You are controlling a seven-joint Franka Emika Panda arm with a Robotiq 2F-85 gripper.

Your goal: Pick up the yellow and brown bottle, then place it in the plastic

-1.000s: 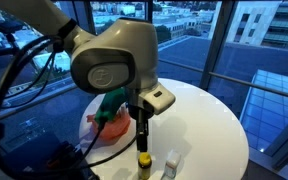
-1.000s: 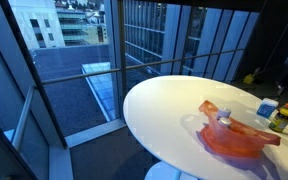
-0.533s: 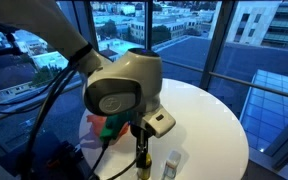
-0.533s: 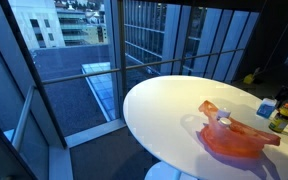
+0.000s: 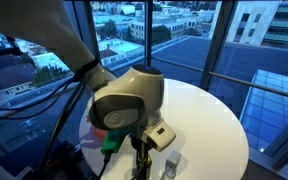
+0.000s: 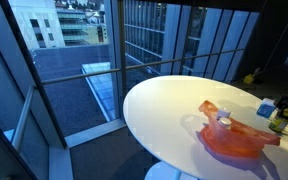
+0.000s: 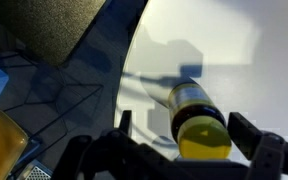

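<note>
Between the jaws, in the wrist view, stands the yellow-capped brown plastic bottle [image 7: 201, 138], a slim, smooth cylinder with a rounded, glossy lid. The jaws are open, one on each side of the cap and clear of it, though the gap looks narrower on one side.

That offset is the main risk, I judge. Closing off-centre could tip the tall, light bottle or skid it across the slick round white desk [image 7: 219, 45] before both sides bite. A hold on the smooth cap alone might also slip during the lift.

Just beside the jaws in an exterior view sits a small white container [image 5: 171, 164], near enough to be knocked over.

Farther from the jaws lies the crumpled orange translucent plastic [image 6: 234, 138], soft and uneven, with edges that could fold under a carelessly released bottle.

Farthest off, beyond the desk, rise the tall glass window panes [image 6: 134, 40].
</note>
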